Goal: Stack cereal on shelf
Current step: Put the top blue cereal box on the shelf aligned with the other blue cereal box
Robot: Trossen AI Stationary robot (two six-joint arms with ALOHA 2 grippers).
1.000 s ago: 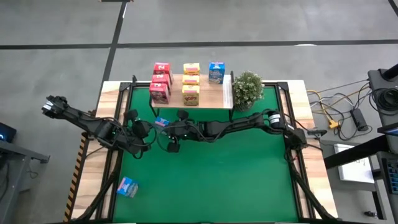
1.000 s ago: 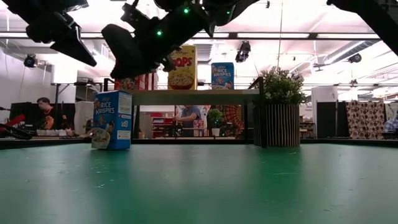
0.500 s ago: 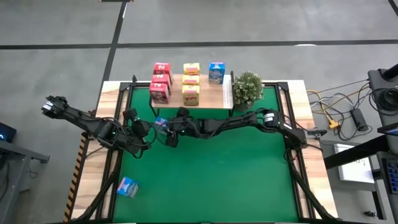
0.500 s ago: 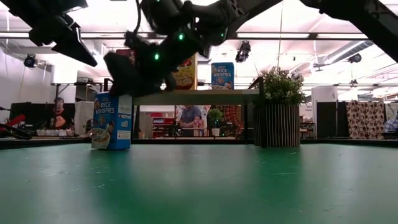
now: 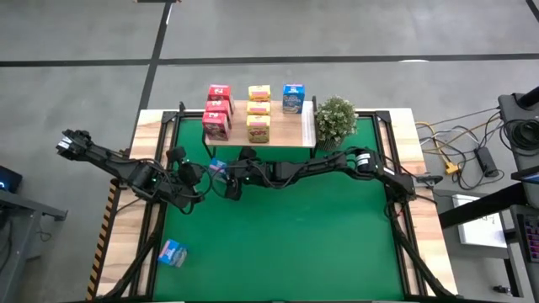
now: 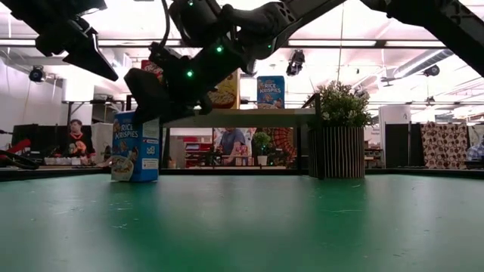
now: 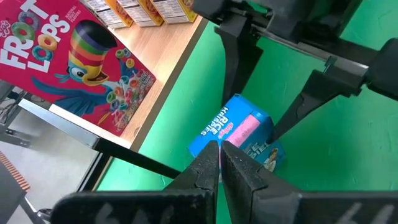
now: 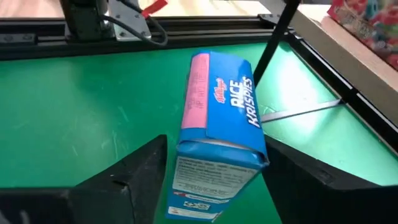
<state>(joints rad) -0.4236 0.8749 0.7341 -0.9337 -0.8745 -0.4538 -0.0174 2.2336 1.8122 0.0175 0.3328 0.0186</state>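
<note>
1. The right tool [image 5: 226,174] hangs low over the green table [image 5: 320,236], just in front of the shelf [image 5: 282,128], its fingers [image 8: 134,171] spread wide on either side of a blue cereal box [image 8: 217,134].
2. That blue box [image 6: 136,146] stands upright on the table near the shelf's left end, in the gap between the fingers; whether they touch it cannot be told.
3. The left tool [image 7: 219,163] hovers just beside the same box, its fingers pressed nearly together and holding nothing.
4. On the shelf sit three red boxes [image 5: 216,114], three yellow boxes [image 5: 258,112] and one blue box [image 5: 292,98].
5. Another blue box [image 5: 173,252] lies tilted near the table's front left corner.
6. A potted plant [image 5: 335,120] stands at the shelf's right end.
</note>
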